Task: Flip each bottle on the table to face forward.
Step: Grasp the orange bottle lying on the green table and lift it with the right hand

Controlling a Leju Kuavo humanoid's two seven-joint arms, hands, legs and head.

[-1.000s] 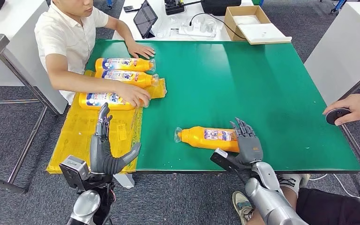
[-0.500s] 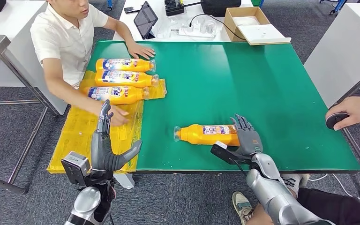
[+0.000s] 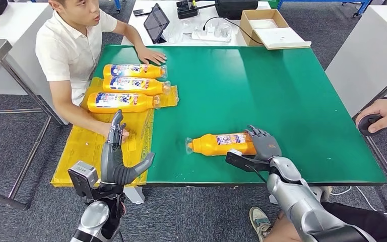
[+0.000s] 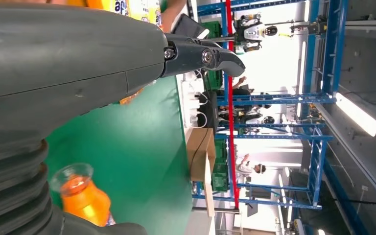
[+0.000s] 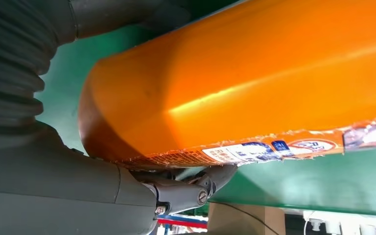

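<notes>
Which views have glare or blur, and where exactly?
Left wrist view: the background behind the blue racks is blown out white. Right wrist view: a soft highlight runs along the orange bottle. Head view: evenly lit and sharp, with mild sheen on the green table.

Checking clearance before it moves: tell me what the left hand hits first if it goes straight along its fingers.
Probably nothing close: the fingers point slightly upward, so it would pass above the person's hand on the yellow mat; depth is uncertain.

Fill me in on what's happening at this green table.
The robot's right hand grips the base of an orange bottle lying on its side on the green table. Its left hand hovers open by the yellow mat, where three bottles lie in a row beside a seated person.
</notes>
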